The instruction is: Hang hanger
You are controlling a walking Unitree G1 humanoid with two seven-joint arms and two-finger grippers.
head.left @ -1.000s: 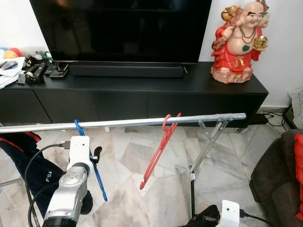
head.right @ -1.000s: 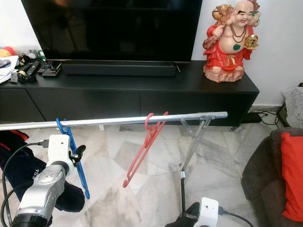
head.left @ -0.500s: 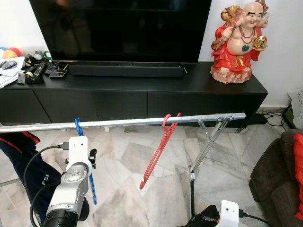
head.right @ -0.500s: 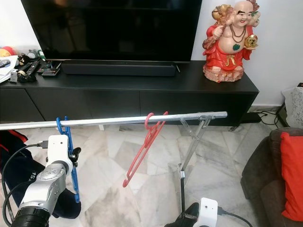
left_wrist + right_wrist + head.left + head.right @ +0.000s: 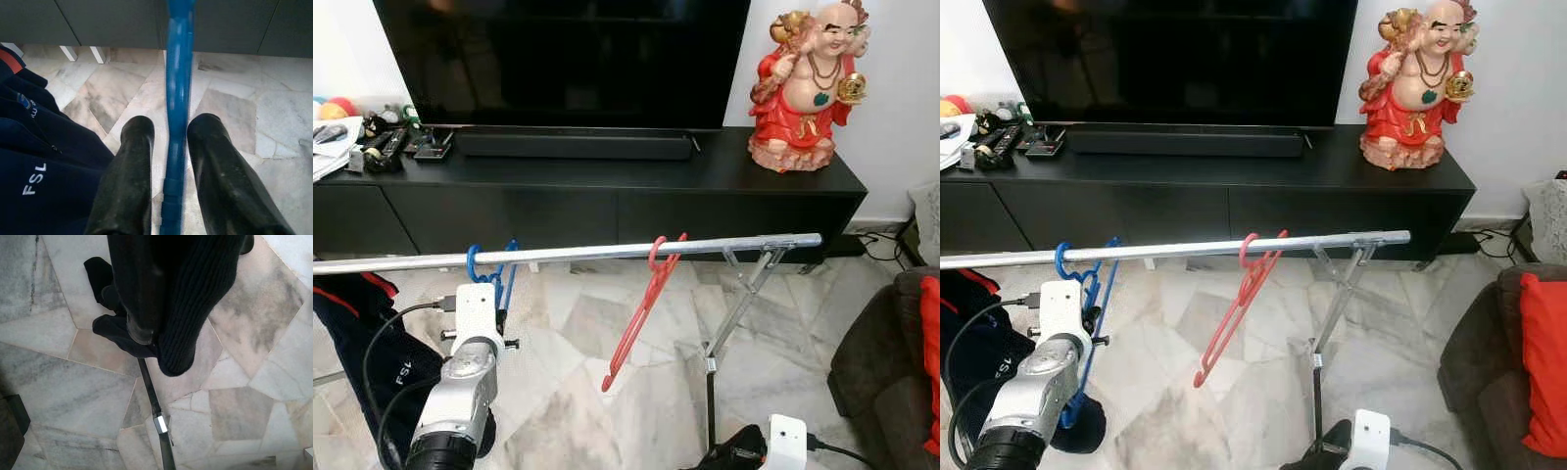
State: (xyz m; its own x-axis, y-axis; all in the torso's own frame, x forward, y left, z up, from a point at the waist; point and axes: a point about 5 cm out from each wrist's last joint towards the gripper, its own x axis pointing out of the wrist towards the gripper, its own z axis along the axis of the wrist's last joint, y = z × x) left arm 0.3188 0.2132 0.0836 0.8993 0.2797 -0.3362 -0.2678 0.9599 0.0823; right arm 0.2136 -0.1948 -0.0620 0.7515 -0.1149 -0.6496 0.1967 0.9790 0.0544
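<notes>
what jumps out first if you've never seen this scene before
A silver rail crosses the middle of the room with a red hanger hooked on it and a blue hanger near its left end, between the left hand's fingers. Behind, a red laughing statue stands on the black TV cabinet.

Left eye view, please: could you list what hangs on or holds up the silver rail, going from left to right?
Navy garment → blue hanger, with the left hand just below it → red hanger → folding rack leg near the rail's right end.
</notes>
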